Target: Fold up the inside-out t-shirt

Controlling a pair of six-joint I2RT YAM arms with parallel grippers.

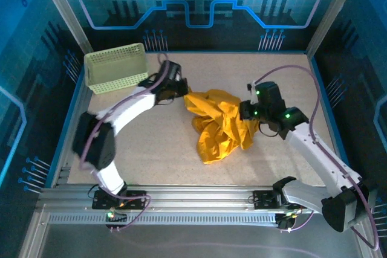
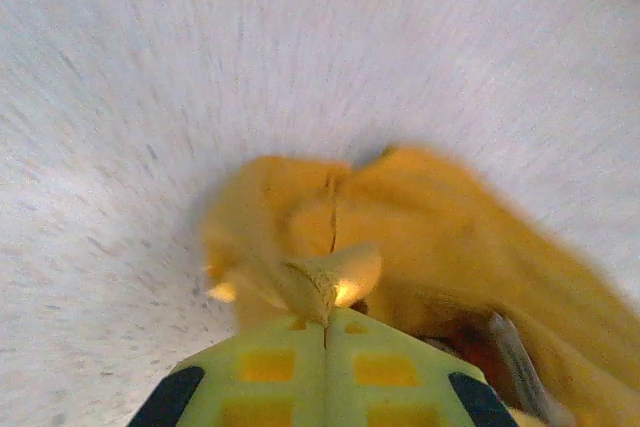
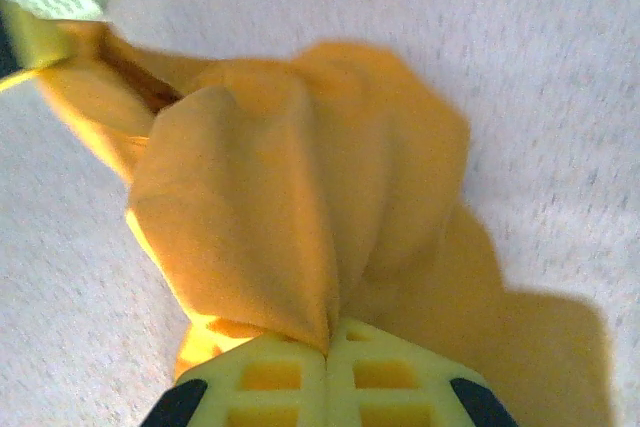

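The pale speckled table (image 1: pixel 151 161) is enclosed by blue-lit walls, with the arm bases bolted along its near edge. The inside-out t-shirt (image 1: pixel 221 125) is bunched in a crumpled mustard heap around the middle of the table, slightly right of centre. Its far edge is drawn out between the two claws and runs from far left to right, while the bulk of the cloth trails toward the near edge, so the longest stretch runs from the far-left pinch down to the near tip. Collar, hem and sleeves cannot be told apart in the folds. The pale green lattice basket (image 1: pixel 115 67) is set in the far left corner, well apart from the shirt; what lies inside it cannot be made out. The left gripper (image 1: pixel 184 92) is closed on a small fold at the shirt's far-left end, seen pinched between its pads in the left wrist view (image 2: pixel 325 319). The right gripper (image 1: pixel 248 113) is clamped on a gathered bunch of cloth at the shirt's right side (image 3: pixel 328 347).
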